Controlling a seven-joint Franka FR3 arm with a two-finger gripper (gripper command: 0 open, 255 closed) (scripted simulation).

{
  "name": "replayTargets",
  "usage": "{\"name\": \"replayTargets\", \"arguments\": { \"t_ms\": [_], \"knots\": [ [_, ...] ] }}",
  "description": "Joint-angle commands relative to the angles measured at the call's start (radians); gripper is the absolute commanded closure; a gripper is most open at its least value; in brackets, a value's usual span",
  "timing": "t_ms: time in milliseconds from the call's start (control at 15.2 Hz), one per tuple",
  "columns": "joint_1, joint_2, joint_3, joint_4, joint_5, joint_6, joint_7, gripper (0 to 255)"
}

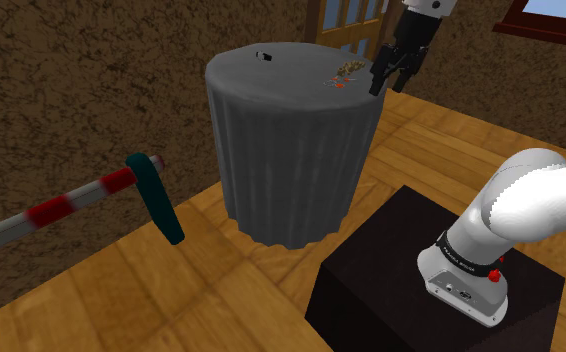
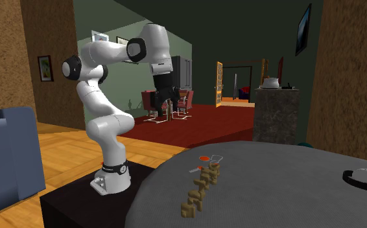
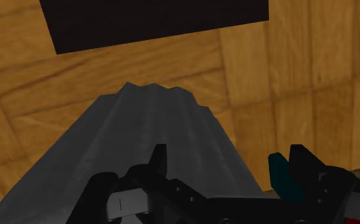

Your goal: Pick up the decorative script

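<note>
The decorative script (image 2: 199,188) is a row of tan blocky letters lying on a round table draped in grey cloth (image 2: 273,188). In the shoulder view the script (image 1: 349,70) lies near the table's far right rim. My black gripper (image 1: 390,78) hangs open just beyond that rim, to the script's right and slightly above the tabletop, holding nothing. From the second exterior view the gripper (image 2: 162,115) hangs just behind the table, fingers pointing down. In the wrist view the fingers (image 3: 158,159) stand apart over the cloth's pleated side (image 3: 153,127) and the wooden floor.
A small red piece (image 2: 203,157) lies at the script's far end. A black ring-shaped object (image 2: 364,178) sits elsewhere on the table. A red-and-white striped bar (image 1: 61,205) with a teal clamp (image 1: 156,195) reaches in from the shoulder view's left. The dark stand (image 1: 401,270) sits beside the table.
</note>
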Motion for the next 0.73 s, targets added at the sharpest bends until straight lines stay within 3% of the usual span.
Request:
{"name": "replayTargets", "arguments": {
  "t_ms": [0,660],
  "knots": [
    [0.0,0.0,0.0,0.0,0.0,0.0,0.0,0],
    [0.006,0.221,-0.178,0.092,-0.192,0.141,-0.417,0]
  ]
}}
